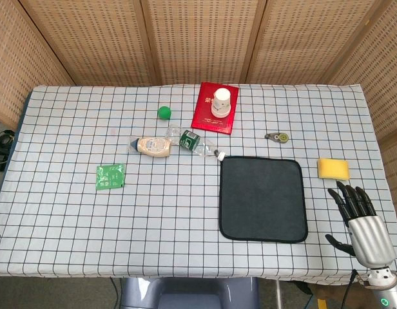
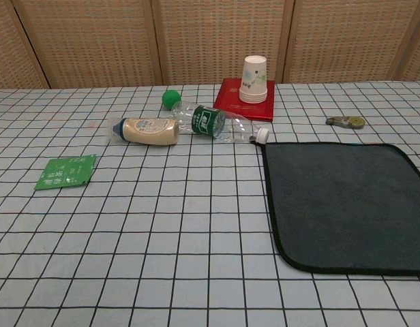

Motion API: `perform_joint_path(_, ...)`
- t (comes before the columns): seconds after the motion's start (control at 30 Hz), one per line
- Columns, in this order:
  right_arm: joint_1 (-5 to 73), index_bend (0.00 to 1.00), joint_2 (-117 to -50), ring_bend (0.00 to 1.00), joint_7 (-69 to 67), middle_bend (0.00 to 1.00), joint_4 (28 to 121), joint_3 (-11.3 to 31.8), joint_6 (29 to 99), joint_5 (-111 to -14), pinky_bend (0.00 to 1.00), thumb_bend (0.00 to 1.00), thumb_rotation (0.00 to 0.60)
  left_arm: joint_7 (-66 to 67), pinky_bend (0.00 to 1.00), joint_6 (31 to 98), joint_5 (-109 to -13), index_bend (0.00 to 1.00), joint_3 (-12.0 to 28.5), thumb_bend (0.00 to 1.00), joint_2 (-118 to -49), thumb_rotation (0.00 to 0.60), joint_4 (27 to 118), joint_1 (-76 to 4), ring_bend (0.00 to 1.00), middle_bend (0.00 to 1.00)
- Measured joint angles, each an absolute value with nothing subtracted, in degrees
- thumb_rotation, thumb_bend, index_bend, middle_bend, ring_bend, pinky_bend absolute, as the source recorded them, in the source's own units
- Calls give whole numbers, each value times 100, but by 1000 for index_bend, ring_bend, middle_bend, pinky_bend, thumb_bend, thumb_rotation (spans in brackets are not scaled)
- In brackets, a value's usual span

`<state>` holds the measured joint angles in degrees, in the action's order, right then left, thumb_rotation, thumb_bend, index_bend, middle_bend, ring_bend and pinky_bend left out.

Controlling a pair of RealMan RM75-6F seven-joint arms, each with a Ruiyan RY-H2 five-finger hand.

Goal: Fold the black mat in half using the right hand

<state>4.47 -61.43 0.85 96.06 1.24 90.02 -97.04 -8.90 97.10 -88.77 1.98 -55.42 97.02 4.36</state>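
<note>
The black mat (image 1: 263, 198) lies fully flat, nothing is folded yet; the right hand (image 1: 359, 217), fingers spread and empty, waits at the lower right of the frame.

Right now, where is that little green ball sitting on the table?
The green ball sits toward the far side of the checked table, just left of the red book holding the paper cups, and behind the two lying bottles.

It looked like a staged test room: woven screen panels (image 1: 198, 38) boxed in one table under a checked cloth (image 1: 89, 212).
</note>
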Motion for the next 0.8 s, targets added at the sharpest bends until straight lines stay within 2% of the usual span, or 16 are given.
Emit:
perform_joint_path(0.23, 475, 88, -6124, 0, 5, 0, 9635, 41, 8880, -9761, 0, 0, 600, -864, 0, 9693, -8890, 0, 189, 0, -5547, 600, 9710, 436, 0, 0)
perform_joint_path(0.47, 762, 190, -6206, 0, -127, 0, 9600, -289, 8234, -10257, 0, 0, 600, -745, 0, 9627, -8829, 0, 209, 0, -5578, 600, 9739, 412, 0, 0)
perform_joint_path(0.53, 922, 222, -6309, 0, -187, 0, 9541, -390, 7943, -10463, 0, 30, 600, -690, 0, 9589, -8797, 0, 219, 0, -5592, 600, 9746, 397, 0, 0)
perform_joint_path(0.63, 1164, 293, -6495, 0, -128, 0, 9467, -461, 7445, -10551, 0, 151, 600, -615, 0, 9485, -8705, 0, 241, 0, -5617, 600, 9750, 358, 0, 0)
perform_joint_path(0.8, 1500, 374, -7045, 0, 163, 0, 9339, -423, 6842, -10414, 0, 197, 600, -513, 0, 9317, -8528, 0, 292, 0, -5663, 600, 9733, 287, 0, 0)
